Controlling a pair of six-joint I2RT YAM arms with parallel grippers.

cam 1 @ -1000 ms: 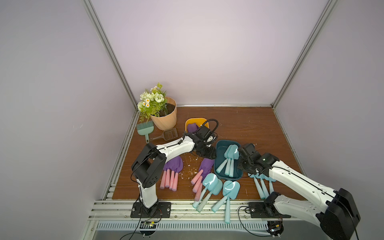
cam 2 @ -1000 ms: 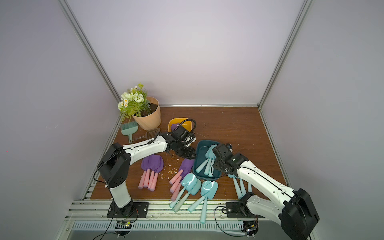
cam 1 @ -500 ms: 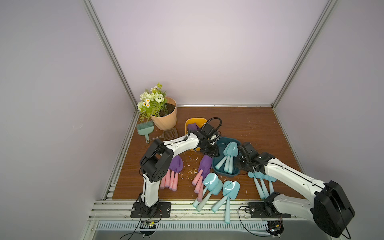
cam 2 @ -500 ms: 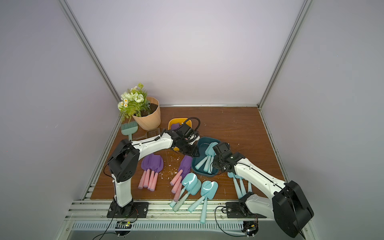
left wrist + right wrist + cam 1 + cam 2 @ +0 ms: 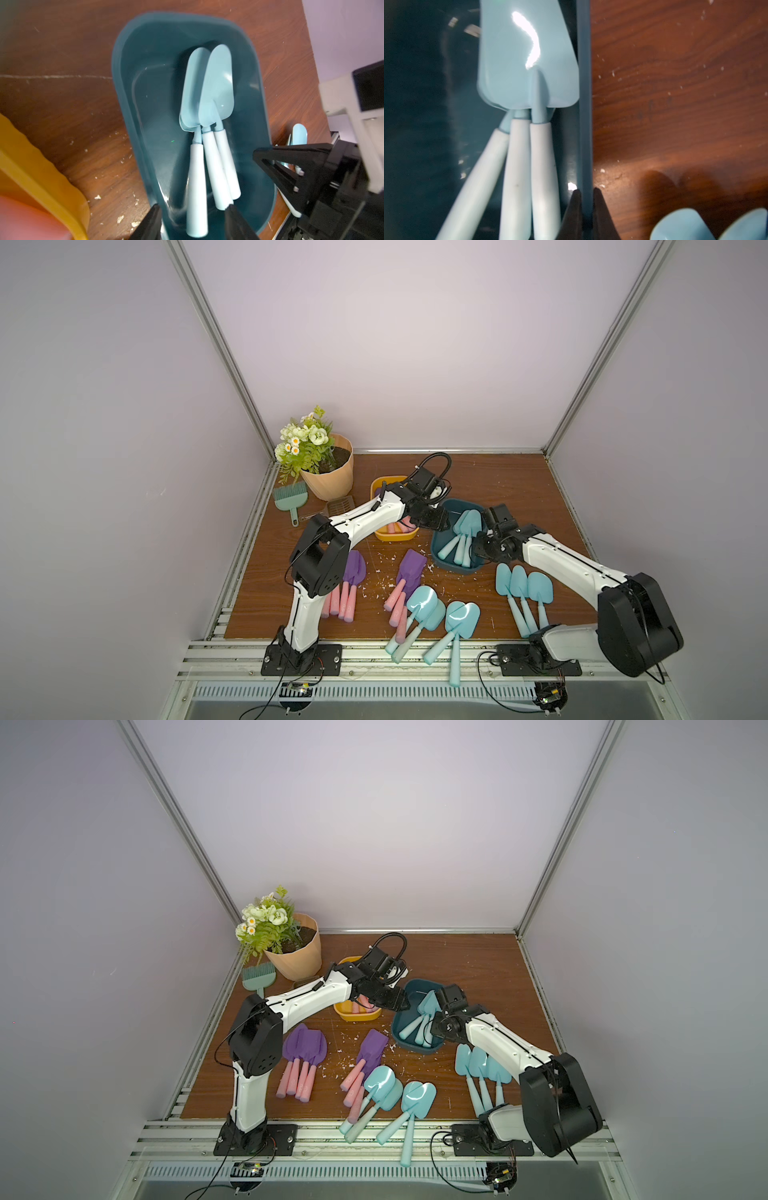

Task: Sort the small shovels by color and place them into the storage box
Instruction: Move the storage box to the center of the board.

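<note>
Surface [image 5: 498, 489] with teal box [image 5: 455, 570] pinched at its side wall by right fingers [image 5: 579, 199].
Three blue shovels [image 5: 209, 128] lie lengthwise inside, parallel to that wall, handle ends toward the half-open, empty left fingers [image 5: 441, 524]; loose blue shovels [image 5: 521, 585] lie nearest the right arm [image 5: 561, 568].

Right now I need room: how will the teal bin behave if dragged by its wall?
The teal bin is probably stiff: no bending where the right gripper pinches its wall. Thin-walled, so likely light and tippable. The blue shovels loose inside may shift.
</note>
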